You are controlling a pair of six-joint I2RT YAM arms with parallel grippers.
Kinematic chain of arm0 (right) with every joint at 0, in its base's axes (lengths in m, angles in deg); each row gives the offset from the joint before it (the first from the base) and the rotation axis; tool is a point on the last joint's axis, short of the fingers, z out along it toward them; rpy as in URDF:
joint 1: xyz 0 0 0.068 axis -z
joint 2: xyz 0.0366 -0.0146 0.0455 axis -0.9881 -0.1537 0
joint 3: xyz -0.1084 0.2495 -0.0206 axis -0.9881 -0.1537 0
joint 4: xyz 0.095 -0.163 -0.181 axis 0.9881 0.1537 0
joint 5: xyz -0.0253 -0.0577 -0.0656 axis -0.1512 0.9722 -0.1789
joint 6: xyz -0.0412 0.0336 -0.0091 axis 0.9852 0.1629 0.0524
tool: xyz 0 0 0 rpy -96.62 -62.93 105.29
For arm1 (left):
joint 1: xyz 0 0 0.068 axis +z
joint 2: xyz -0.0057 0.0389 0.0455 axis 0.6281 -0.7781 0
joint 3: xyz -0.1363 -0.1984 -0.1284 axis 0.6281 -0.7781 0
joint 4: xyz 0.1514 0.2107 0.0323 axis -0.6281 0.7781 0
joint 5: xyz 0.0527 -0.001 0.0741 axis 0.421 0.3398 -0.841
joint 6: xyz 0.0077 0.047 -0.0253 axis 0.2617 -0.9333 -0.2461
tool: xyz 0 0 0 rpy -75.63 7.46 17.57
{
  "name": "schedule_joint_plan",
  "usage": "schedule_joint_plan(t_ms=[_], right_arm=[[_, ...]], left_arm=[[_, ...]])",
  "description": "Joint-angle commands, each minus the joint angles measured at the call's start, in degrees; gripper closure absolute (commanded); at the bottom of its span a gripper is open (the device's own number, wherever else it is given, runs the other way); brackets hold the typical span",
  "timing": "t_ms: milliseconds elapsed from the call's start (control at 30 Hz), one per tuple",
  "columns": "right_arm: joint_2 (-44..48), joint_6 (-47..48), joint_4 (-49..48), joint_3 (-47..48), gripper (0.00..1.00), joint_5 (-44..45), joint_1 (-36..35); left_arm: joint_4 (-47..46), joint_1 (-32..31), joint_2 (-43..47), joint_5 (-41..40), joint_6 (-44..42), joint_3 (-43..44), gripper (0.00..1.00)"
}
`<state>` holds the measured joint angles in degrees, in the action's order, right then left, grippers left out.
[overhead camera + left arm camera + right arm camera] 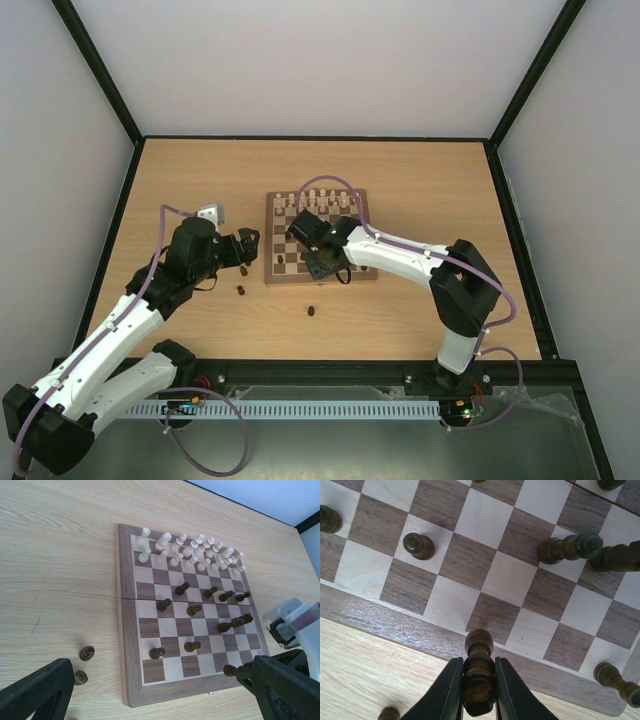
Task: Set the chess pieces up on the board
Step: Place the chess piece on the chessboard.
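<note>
Right gripper (479, 669) is clamped on a dark piece (479, 647), fingers squeezing it from both sides. The piece's base pokes out over the wooden border on the 6 o'clock side of the board (270, 240) as the top view sees it. Left gripper (162, 672) has its jaws spread wide with nothing between them, sitting off the board at about 9 o'clock. The cream pieces (190, 550) are all bunched in two rows along the 12 o'clock edge. The other dark pieces (192, 610) are scattered around the middle and the 6 o'clock half, all standing upright. Three loose dark strays (240, 291) sit on the table (420, 310): two just off the board around 8 o'clock, one further out near 6.
</note>
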<state>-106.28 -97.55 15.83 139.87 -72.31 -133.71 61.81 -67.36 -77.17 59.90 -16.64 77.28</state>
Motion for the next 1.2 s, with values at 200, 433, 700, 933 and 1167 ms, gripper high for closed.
schedule_joint_plan(t_ms=[200, 433, 700, 933, 1167], right_arm=[[-1.94, 1.76, 1.65, 1.53, 0.86, -0.08, 2.40], [-2.83, 2.33, 1.21, 1.90, 0.86, -0.80, 2.86], [-3.41, 2.69, 0.65, 1.97, 0.86, -1.62, 2.87], [-3.77, 2.87, 0.43, 1.94, 0.86, -1.97, 2.81], [-3.69, 2.84, 0.22, 1.82, 0.86, -2.14, 2.87]], left_arm=[[0.68, 0.41, 1.01, -0.51, -0.75, 0.20, 0.01], [1.10, 0.41, 1.08, -0.82, -0.72, 0.56, 0.01], [1.08, 0.41, 0.98, -0.91, -0.54, 0.50, 0.01], [0.92, 0.41, 0.79, -0.99, -0.52, 0.49, 0.01], [0.89, 0.41, 0.79, -0.99, -0.60, 0.37, 0.01]])
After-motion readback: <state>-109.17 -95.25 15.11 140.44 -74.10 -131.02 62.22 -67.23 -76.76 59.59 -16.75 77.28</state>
